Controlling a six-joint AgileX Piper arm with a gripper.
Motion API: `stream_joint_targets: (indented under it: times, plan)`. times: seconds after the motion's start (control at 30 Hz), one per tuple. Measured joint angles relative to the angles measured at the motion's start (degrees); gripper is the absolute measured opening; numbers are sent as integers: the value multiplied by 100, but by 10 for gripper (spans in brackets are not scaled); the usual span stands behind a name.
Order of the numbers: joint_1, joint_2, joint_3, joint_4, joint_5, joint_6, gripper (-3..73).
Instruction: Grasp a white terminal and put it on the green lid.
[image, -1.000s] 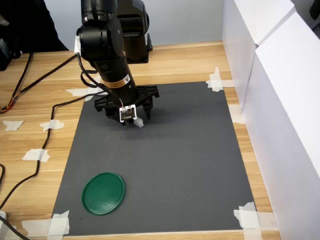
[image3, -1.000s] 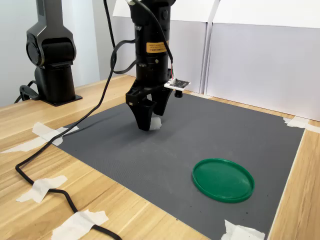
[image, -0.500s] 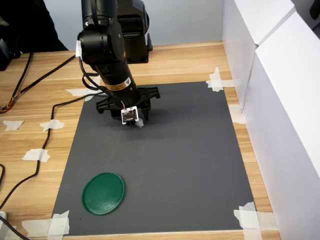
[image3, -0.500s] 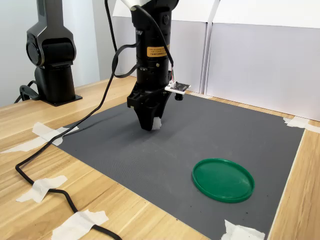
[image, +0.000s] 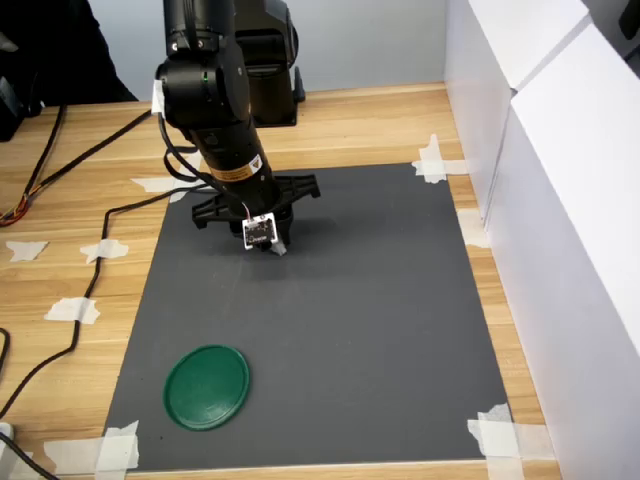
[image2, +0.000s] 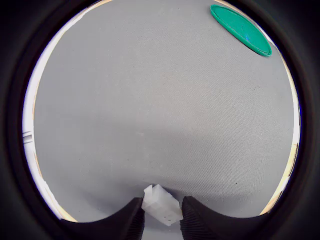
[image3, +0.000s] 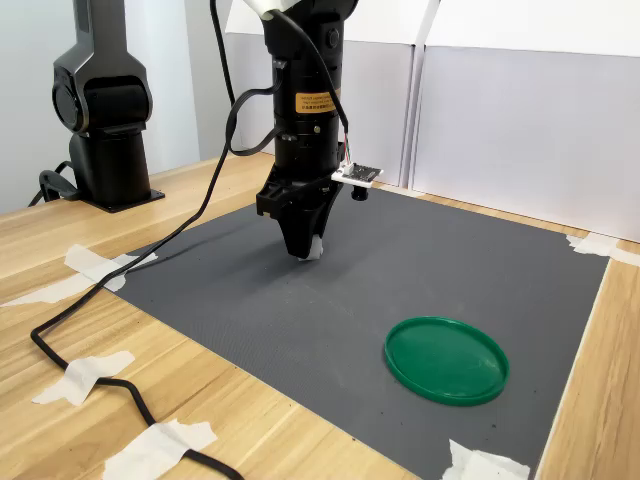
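Gripper (image2: 161, 216) fingers are pressing in on the white terminal (image2: 161, 204), one on each side of the small block, so the jaws are closing on it or already gripping it; in the wrist view no gap is showing between either finger and the plastic. The terminal is sitting low between the fingertips, right at the surface of the dark grey mat (image: 380, 330), and whether it is touching the mat or just clear of it cannot be told. In both exterior views the arm is pointing straight down over the mat's far part, near the edge closest to the robot's base, with the gripper (image3: 305, 248) tips at mat level and a bit of white showing at them.

What the coming move is turning on is the way to the green lid (image: 207, 386). It is lying flat and bare near the mat's near corner on the first exterior view's left, well apart from the gripper (image: 272, 243), diagonally across the mat. In the wrist view the lid (image2: 240, 30) is showing far ahead of the fingertips and off to one side. Judging from this, a lift is coming next, then a long carry toward that corner.
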Motion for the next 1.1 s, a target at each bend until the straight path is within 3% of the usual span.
stream_joint_targets:
  times: [0.23,0.53,0.8,1.1]
  plan:
    - [-5,-48,-212,-136,174,-113,280]
    - [-330,11,-1374,-148,592,-217,280]
    - [-646,862,-2682,-360,972,-277,280]
    - [-672,2059,-4070,-381,1134,-299,280]
